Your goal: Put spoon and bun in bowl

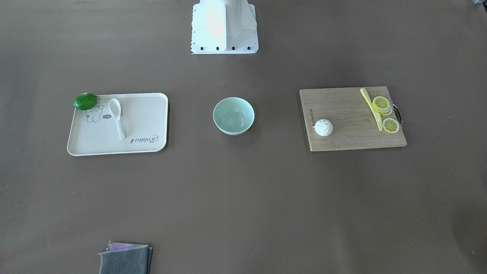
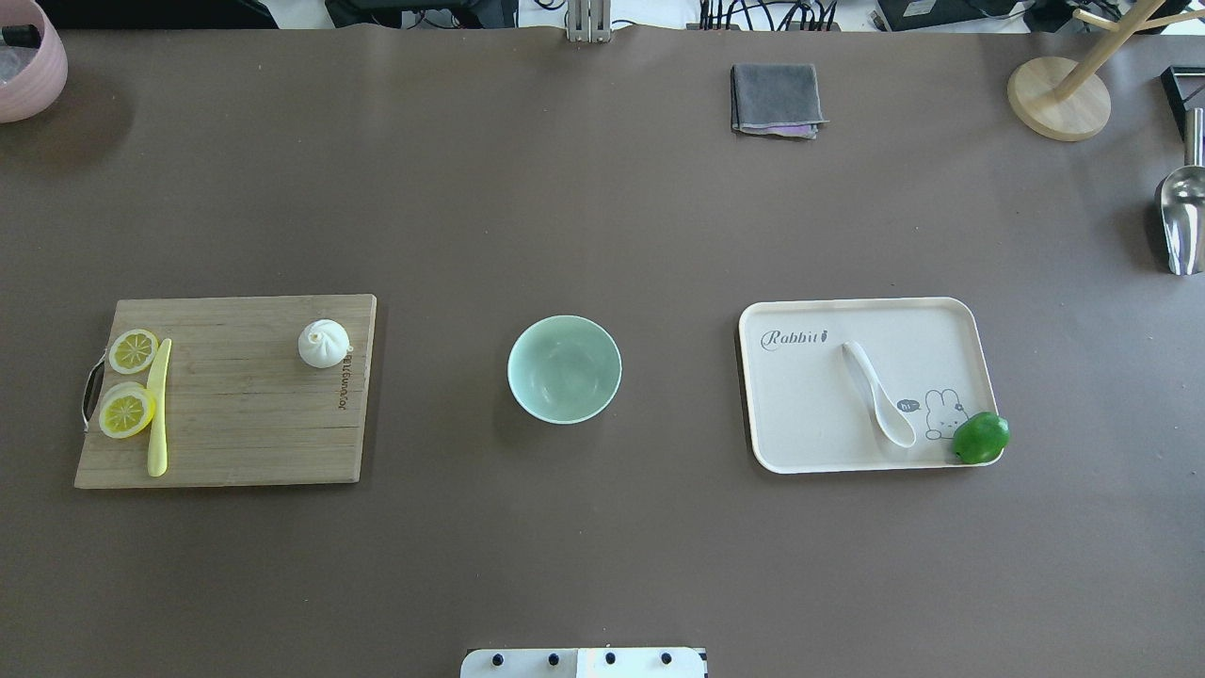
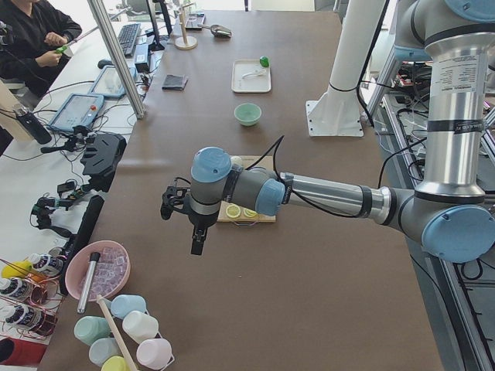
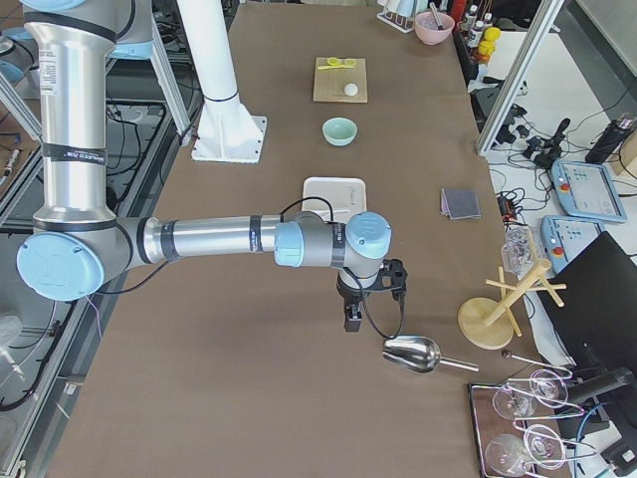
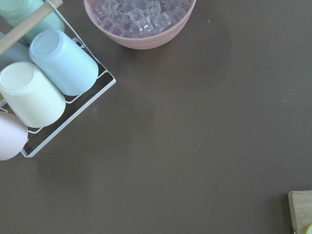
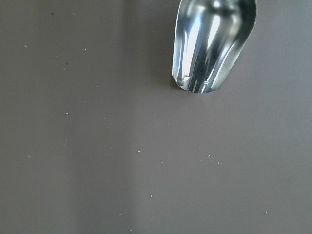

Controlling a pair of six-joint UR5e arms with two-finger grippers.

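Small white ceramic soup spoon (image 2: 877, 394) lies on the cream rectangular tray (image 2: 800, 414), right of the overhead frame. Small white pleated bun (image 2: 324, 343) sits on the wooden cutting board (image 2: 245, 414) at left. The round pale mint-green bowl (image 2: 537, 344) stands centre on the bench (image 2: 602, 546), nothing in it. My left hand (image 3: 198, 249) and right hand (image 4: 351, 325) hang well apart from all three; spread or pressed together, I cannot tell. Spoon first, I reckon: straight down, square across its handle.
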